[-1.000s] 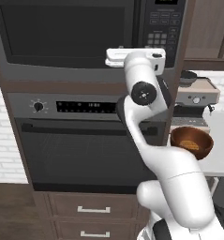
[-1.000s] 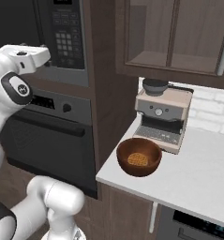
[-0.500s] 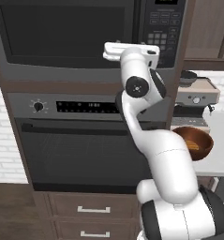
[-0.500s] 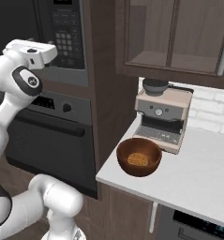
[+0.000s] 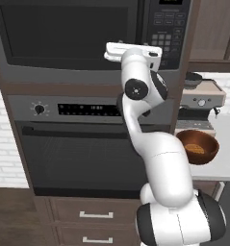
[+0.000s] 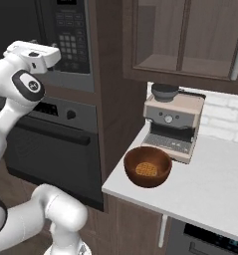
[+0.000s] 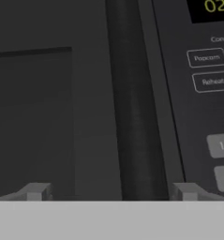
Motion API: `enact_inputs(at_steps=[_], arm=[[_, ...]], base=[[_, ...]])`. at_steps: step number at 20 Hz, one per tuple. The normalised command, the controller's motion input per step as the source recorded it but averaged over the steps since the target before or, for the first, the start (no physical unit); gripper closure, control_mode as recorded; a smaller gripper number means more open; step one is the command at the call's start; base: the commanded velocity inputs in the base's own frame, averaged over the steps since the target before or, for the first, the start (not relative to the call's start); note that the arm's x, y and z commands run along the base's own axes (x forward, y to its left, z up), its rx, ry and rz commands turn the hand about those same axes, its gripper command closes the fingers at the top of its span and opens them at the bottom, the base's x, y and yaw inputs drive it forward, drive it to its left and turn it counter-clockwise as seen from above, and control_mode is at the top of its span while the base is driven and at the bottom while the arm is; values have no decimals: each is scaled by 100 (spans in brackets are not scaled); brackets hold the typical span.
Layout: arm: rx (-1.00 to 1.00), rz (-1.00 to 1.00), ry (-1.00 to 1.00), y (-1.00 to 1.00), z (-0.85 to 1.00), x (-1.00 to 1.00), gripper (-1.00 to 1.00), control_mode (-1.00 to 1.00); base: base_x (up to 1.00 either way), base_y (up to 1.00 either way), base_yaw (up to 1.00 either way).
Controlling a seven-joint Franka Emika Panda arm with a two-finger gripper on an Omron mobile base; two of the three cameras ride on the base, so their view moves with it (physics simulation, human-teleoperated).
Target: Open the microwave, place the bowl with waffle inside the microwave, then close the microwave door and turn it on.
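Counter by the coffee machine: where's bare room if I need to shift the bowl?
The white counter is bare to the right of the bowl with waffle and forward toward its front edge. It is crowded behind the bowl, where the coffee machine stands close, and the counter's left edge runs just beside the bowl.

The large grey-black built-in microwave [image 5: 87, 38] had a dark glass door [image 5: 68, 31] in a grey frame, its keypad [image 7: 212, 93] showing pale lettering and yellow digits. The round reddish-brown wooden bowl [image 6: 148, 167] held a golden-brown waffle. The tabletop [image 6: 215, 191] was pale grey-white, the coffee machine [image 6: 171, 127] beige with a black top.
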Motion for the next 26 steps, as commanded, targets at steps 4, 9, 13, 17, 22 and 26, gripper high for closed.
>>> enact_inputs(at_steps=[4, 9, 13, 17, 22, 26], arm=[[0, 1, 0, 7, 0, -1, 100, -100], [0, 6, 0, 32, 1, -64, 100, -100], [-1, 9, 0, 60, 0, -99, 100, -100], [-2, 9, 0, 83, 0, -100, 100, -100], [-5, 5, 4, 100, 0, -100, 100, -100], [-6, 4, 8, 100, 0, -100, 100, -100]], base=[[0, 0, 0], [0, 0, 0], [0, 0, 0], [0, 0, 0], [0, 0, 0], [0, 0, 0]])
